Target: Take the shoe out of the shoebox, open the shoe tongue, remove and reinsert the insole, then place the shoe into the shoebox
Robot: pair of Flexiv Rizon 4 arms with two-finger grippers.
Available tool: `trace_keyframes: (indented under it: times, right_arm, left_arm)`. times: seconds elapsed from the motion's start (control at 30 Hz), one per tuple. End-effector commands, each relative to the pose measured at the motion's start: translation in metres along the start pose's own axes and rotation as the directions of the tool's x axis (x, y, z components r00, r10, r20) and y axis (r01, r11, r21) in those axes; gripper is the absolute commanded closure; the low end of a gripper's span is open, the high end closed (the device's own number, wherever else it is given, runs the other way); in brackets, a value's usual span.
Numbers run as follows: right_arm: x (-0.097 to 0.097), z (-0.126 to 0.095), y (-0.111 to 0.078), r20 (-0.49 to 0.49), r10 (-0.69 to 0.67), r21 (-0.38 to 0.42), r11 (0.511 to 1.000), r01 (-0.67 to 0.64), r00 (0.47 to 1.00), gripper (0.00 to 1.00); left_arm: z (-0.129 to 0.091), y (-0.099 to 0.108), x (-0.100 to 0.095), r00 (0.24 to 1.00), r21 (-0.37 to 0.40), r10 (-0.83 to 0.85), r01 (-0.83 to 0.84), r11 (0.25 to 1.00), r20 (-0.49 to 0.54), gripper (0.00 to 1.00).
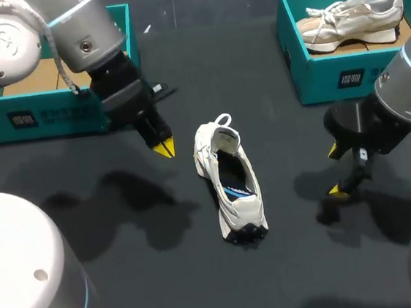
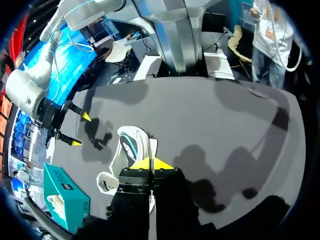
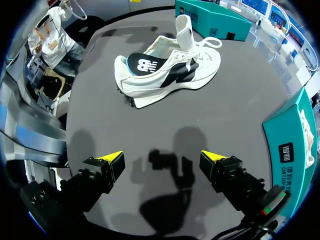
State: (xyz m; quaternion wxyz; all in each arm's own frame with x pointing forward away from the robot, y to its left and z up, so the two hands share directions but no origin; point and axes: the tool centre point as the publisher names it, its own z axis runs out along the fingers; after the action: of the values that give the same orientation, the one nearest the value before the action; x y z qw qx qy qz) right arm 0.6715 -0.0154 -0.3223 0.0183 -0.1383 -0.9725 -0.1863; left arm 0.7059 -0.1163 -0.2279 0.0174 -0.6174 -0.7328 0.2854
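– Showing what, at this stage?
– White shoe (image 3: 167,72) upright on its sole mid-table, outside both boxes, dark insole (image 3: 140,64) visible inside. Beside its far end hovers the left gripper (image 1: 163,148), yellow tips pressed together on nothing. On the other side, well apart, hangs the right gripper (image 1: 337,169), fingers spread, empty.
– Hazards?
– Judged likely: nothing restrains the shoe, so a one-armed pull on tongue or insole could drag or topple it. The pinched tips must part first, or they would merely shove the shoe aside. Placing it in the right shoebox (image 1: 310,69), which already holds another shoe (image 1: 352,13), would crowd the two.
– What is obscured?
– The left arm covers much of the left shoebox (image 1: 47,115), so its contents are uncertain. In the left wrist view the gripper body masks part of the shoe. The upright flap (image 3: 182,27) is the tongue. Whether the insole sits fully flat cannot be made out.
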Motion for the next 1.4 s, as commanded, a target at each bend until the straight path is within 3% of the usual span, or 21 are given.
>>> trace_keyframes:
  times: [0.03, 0.2, 0.67, 0.93, 1.4]
  right_arm:
    - [0.002, 0.000, -0.001, 0.004, 0.000, 0.000, 1.000, 0.000, 1.000, 0.00]
    - [0.002, 0.000, -0.001, 0.004, 0.000, 0.000, 1.000, 0.000, 1.000, 0.00]
    - [0.002, 0.000, -0.001, 0.004, 0.000, 0.000, 1.000, 0.000, 1.000, 0.00]
    - [0.002, 0.000, -0.001, 0.004, 0.000, 0.000, 1.000, 0.000, 1.000, 0.00]
    - [0.002, 0.000, -0.001, 0.004, 0.000, 0.000, 1.000, 0.000, 1.000, 0.00]
  left_arm:
    - [-0.003, 0.007, -0.010, 0.996, 0.013, -0.002, 0.003, 1.000, -0.084, 1.00]
    - [-0.003, 0.007, -0.010, 0.996, 0.013, -0.002, 0.003, 1.000, -0.084, 1.00]
    - [0.026, 0.007, -0.046, 0.975, 0.012, 0.101, -0.101, 0.995, -0.198, 1.00]
    - [0.054, -0.003, -0.050, 0.950, 0.031, 0.146, -0.143, 0.989, -0.277, 1.00]
    - [0.078, -0.001, -0.045, 0.932, 0.039, 0.161, -0.157, 0.987, -0.324, 1.00]
